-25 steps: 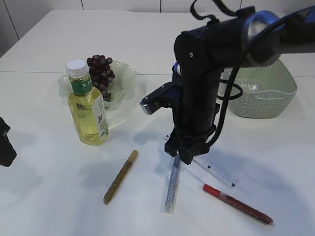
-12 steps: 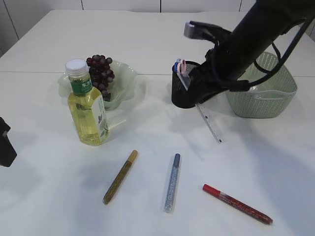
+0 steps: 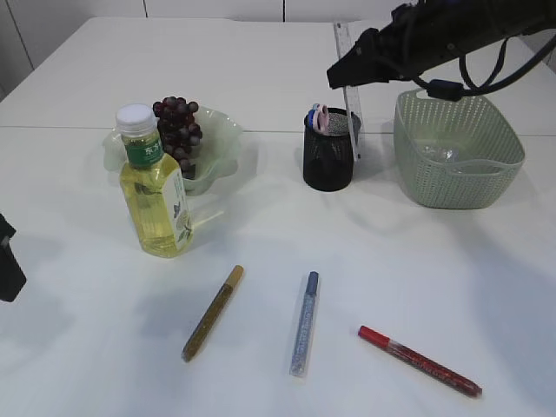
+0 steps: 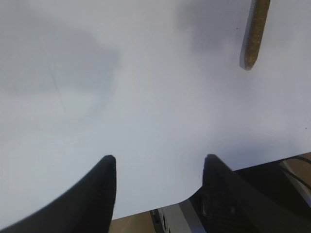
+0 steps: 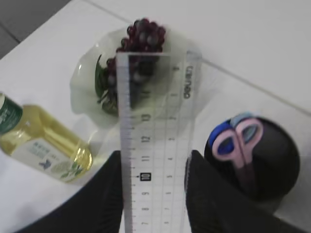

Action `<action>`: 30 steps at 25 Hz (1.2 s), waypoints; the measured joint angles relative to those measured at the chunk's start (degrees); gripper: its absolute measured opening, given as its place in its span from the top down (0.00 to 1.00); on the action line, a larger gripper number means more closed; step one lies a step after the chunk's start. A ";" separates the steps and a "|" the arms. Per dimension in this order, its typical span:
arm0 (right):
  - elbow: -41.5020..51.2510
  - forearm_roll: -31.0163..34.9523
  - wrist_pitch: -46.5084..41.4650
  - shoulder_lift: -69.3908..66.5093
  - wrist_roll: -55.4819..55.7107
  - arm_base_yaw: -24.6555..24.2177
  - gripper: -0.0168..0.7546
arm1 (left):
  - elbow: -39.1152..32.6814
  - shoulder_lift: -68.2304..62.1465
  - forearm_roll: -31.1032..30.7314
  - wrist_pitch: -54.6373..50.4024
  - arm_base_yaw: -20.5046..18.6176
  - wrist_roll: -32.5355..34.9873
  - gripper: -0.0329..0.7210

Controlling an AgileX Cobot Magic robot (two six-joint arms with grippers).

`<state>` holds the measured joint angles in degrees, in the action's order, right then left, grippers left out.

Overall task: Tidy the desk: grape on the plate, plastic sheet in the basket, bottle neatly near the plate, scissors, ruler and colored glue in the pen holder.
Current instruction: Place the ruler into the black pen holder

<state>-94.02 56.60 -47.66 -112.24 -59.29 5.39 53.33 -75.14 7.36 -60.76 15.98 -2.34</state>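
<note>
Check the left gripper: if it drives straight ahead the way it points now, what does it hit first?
Bare white table. The left gripper is open and empty, pointing down at plain tabletop; the gold glue pen lies off to the side, outside the jaw line. Depth to the surface is unclear.

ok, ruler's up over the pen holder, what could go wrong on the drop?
1. The ruler hangs at the pen holder's right rim, not over the opening; released here, it may land outside.
2. The scissors already fill part of the holder, so the ruler could jam on their handles.
3. Pushing down off-centre might tip the holder toward the basket.
</note>
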 joint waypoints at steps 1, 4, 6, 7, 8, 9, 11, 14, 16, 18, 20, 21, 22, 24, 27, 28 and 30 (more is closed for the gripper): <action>0.00 1.85 1.69 0.00 -2.13 0.00 0.58 | 0.00 0.00 0.00 -0.13 0.00 0.00 0.41; 0.00 9.78 6.53 0.00 -11.70 -0.09 0.58 | 0.00 0.00 0.07 -0.22 0.00 0.00 0.41; 0.00 17.76 9.16 -0.27 -19.37 -0.09 0.58 | 0.00 0.00 0.21 -0.22 0.00 0.00 0.41; 0.00 22.12 9.97 -0.72 -23.37 -0.09 0.58 | 0.00 0.00 0.46 -0.22 0.00 0.00 0.41; 0.00 25.76 10.57 -1.29 -26.74 -0.09 0.58 | 0.00 0.00 0.58 -0.22 0.00 0.00 0.41; 0.00 30.10 11.11 -2.26 -30.02 -0.09 0.58 | 0.00 0.00 0.59 -0.22 0.00 0.00 0.41; 0.00 37.38 11.85 -3.92 -37.60 -0.09 0.58 | 0.00 0.00 0.69 -0.22 0.00 0.00 0.41; -0.11 43.63 12.99 -5.92 -46.01 -0.09 0.58 | 0.00 0.00 0.69 -0.22 0.00 0.00 0.41; -0.96 44.60 13.45 -7.17 -48.50 -0.09 0.58 | 0.00 0.00 0.72 -0.22 0.00 0.00 0.41; -2.18 45.18 13.72 -8.65 -50.31 -0.09 0.58 | 0.00 0.00 0.82 -0.22 0.00 0.00 0.41; -3.10 45.42 14.20 -10.15 -51.53 -0.09 0.58 | 0.00 0.00 0.81 -0.22 0.00 0.00 0.41; -3.45 45.42 14.46 -10.70 -52.64 -0.09 0.58 | 0.00 0.00 0.81 -0.22 0.00 0.00 0.41; -3.77 45.42 14.46 -11.39 -53.54 -0.09 0.58 | 0.00 0.00 0.81 -0.22 0.00 0.00 0.41; -4.33 45.53 14.54 -12.81 -55.59 -0.09 0.58 | 0.00 0.00 0.81 -0.22 0.00 0.00 0.41; -4.54 45.65 14.70 -14.71 -57.94 -0.09 0.58 | 0.00 0.00 0.81 -0.22 0.00 0.00 0.41; -4.54 45.65 14.73 -15.38 -58.18 -0.09 0.58 | 0.00 0.00 0.81 -0.22 0.00 0.00 0.41; -4.54 45.65 14.94 -16.12 -58.45 -0.09 0.58 | 0.00 0.00 0.81 -0.22 0.00 0.00 0.41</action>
<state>-98.56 102.24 -32.72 -128.36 -117.74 5.30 53.33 -75.14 8.17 -60.98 15.98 -2.34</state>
